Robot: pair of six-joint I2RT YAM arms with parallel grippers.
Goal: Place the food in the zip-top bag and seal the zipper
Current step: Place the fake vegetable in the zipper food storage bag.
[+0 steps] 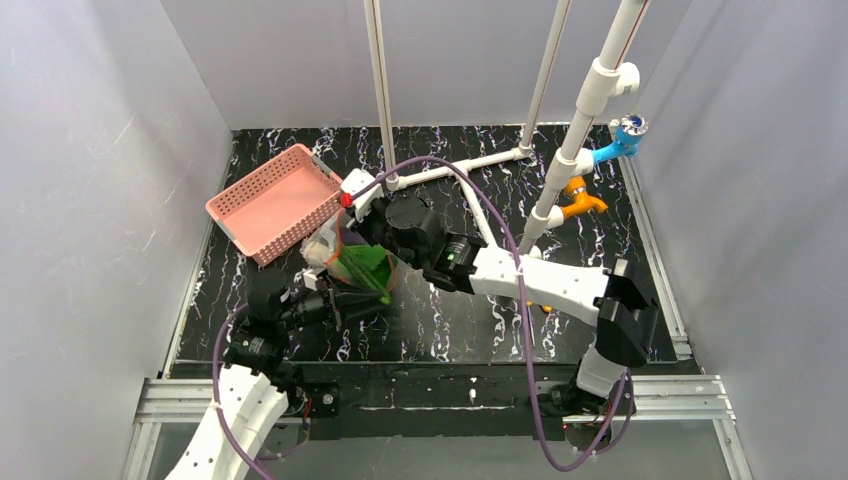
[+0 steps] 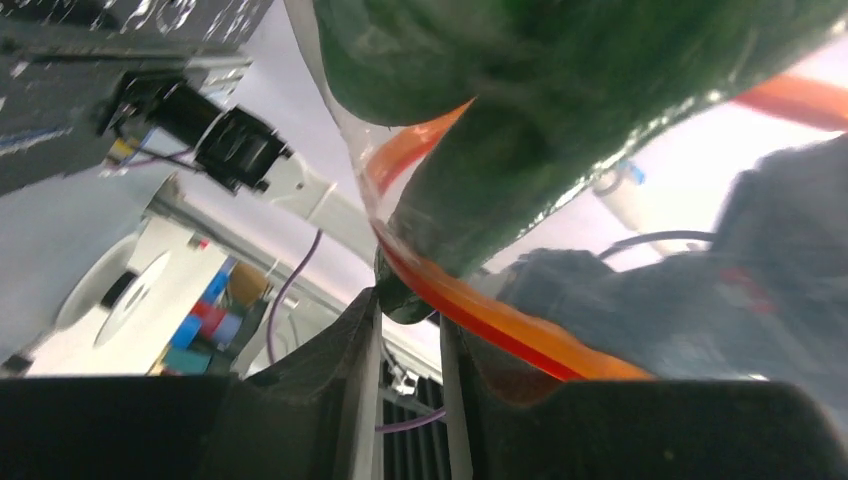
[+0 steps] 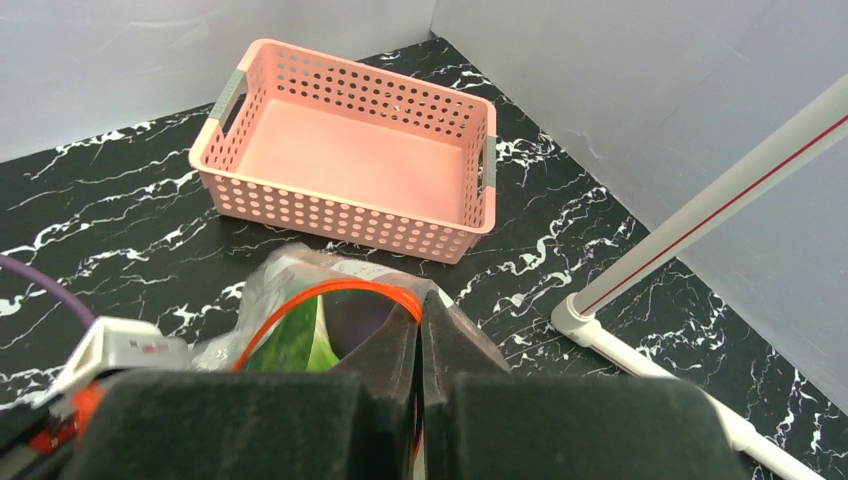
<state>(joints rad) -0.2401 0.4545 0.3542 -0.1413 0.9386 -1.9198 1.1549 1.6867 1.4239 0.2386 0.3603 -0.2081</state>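
- You are still putting food [image 3: 295, 340] in the bag: left gripper [image 2: 410, 315] holds the green vegetable's end; right gripper [image 3: 421, 310] pinches zipper [image 3: 340, 286].
- Next, let the green vegetable go into the bag.

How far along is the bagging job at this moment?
Done: the basket is empty, and leafy green food sits inside the bag; what else is inside is hard to tell. In hand: the right claw is shut on the zipper at the bag's mouth, and the left claw holds the end of a green vegetable. Left: the zipper forms an open loop, so sealing is not yet done.
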